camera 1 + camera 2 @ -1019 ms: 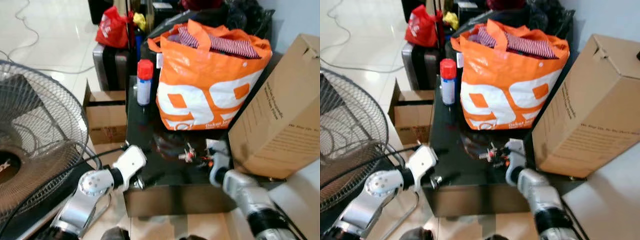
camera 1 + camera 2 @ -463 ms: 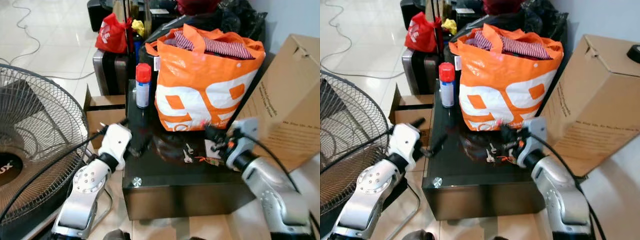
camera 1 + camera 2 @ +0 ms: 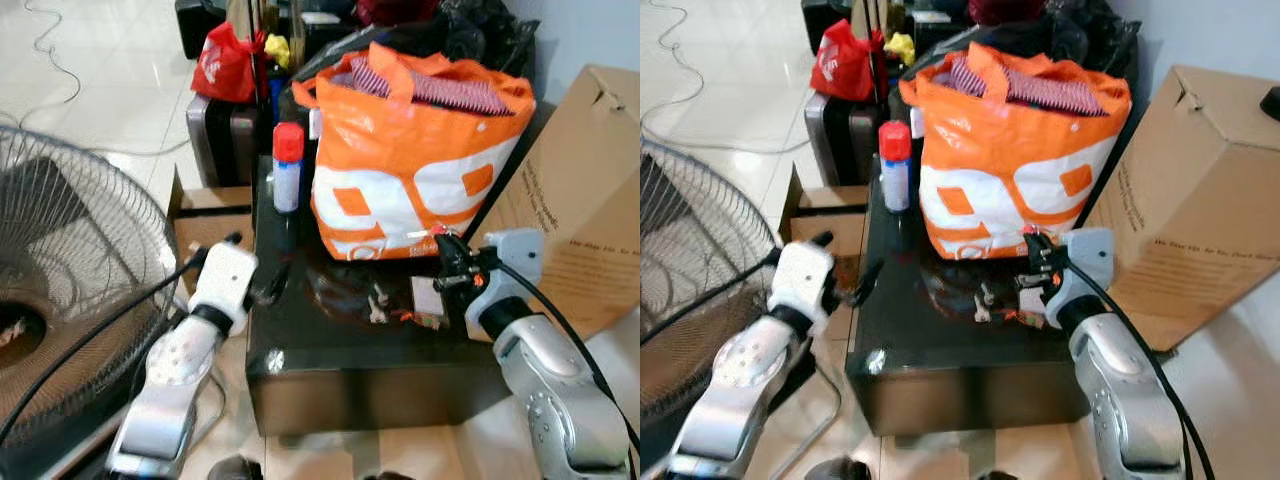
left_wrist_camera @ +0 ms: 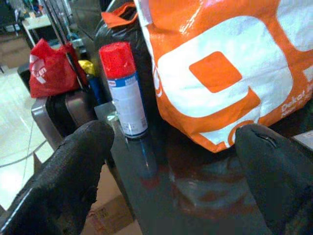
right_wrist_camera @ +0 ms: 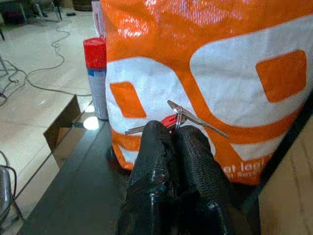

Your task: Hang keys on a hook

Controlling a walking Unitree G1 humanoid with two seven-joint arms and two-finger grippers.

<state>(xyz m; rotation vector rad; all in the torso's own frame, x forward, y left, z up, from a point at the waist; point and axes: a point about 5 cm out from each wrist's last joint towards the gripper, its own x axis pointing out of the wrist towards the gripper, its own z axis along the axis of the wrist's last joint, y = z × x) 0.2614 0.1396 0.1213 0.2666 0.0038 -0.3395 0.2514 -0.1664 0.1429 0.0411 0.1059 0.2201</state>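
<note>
I count two end effectors, one on each silver arm. My left end effector [image 3: 268, 284] sits at the left edge of the dark glass table [image 3: 330, 350], its two black fingers [image 4: 68, 166] spread wide apart with nothing between them. My right end effector [image 5: 177, 139] is raised over the right part of the table, just in front of the orange bag [image 3: 415, 160], with its fingers pressed together and pinching the keys [image 5: 178, 117]. In the right wrist view I make out one red tag and about three thin metal pieces fanning out from the fingertips; the exact key count I cannot tell, since the fingers cover where they join.

On the table top, near the middle, lies one more small cluster of metal bits with a reddish cord [image 3: 385, 305], and just beside it a small pale card [image 3: 428, 297]; both are too small for me to read.

Further back I see one spray can [image 3: 288, 165] with a red cap at the far left corner of the table, standing upright beside the bag. The bag holds striped cloth [image 3: 440, 88], only its upper folds visible.

Off the table: one fan [image 3: 70, 290] to my left, cut off by the frame edge; one large cardboard box [image 3: 585, 200] to my right, also cut off; a smaller open carton [image 3: 205, 215] on the floor; one red bag [image 3: 228, 60] far behind.
</note>
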